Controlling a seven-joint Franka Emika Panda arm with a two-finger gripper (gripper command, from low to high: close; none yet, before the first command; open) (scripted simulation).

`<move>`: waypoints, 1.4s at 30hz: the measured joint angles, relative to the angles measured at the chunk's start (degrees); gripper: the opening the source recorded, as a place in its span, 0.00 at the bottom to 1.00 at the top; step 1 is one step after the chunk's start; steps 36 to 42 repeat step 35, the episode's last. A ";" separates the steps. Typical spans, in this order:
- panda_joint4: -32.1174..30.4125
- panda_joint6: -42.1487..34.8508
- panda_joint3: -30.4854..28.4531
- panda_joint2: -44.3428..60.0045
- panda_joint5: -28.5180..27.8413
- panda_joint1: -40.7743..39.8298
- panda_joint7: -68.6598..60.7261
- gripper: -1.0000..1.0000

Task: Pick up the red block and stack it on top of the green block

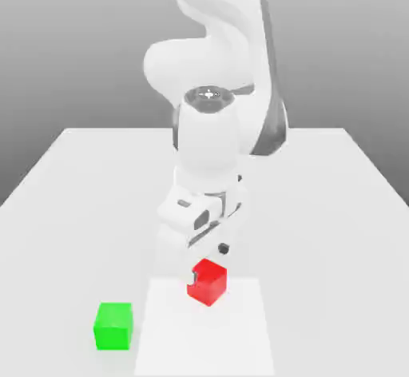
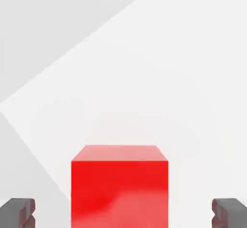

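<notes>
The red block [image 1: 209, 281] rests on the white table, on a paler patch near the front edge. My gripper [image 1: 204, 267] hangs right over it, low down, with the arm's white hand above. In the hand view the red block [image 2: 119, 186] sits between my two dark fingertips [image 2: 18, 212], which stand wide apart with a clear gap on each side of the block, so the gripper [image 2: 123, 213] is open and touches nothing. The green block [image 1: 113, 325] lies on the table toward the exterior view's left of the red one, nearer the front edge, about two block widths away.
The white table [image 1: 319, 208] stretches wide around both blocks. A lighter rectangular patch [image 1: 240, 335] marks the surface under the red block. The arm's bulky white body [image 1: 209, 144] rises behind the blocks.
</notes>
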 joint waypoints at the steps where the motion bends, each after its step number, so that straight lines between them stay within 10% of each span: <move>1: 0.30 1.76 1.88 2.07 1.24 -1.59 -0.93 0.50; 2: 0.51 2.99 3.16 3.50 1.91 -2.72 -1.43 0.00; 17: -1.04 -9.87 0.46 -10.90 -7.45 -3.36 5.36 0.00; 26: 15.66 -20.89 -6.07 -5.13 -5.03 -14.33 5.94 0.00; 31: 17.81 -14.05 -4.12 4.11 -0.28 -15.88 2.78 0.00; 32: 17.91 -12.77 -3.62 5.53 0.46 -16.25 2.26 1.00; 42: 17.91 -12.77 -3.62 5.53 0.46 -16.25 2.26 1.00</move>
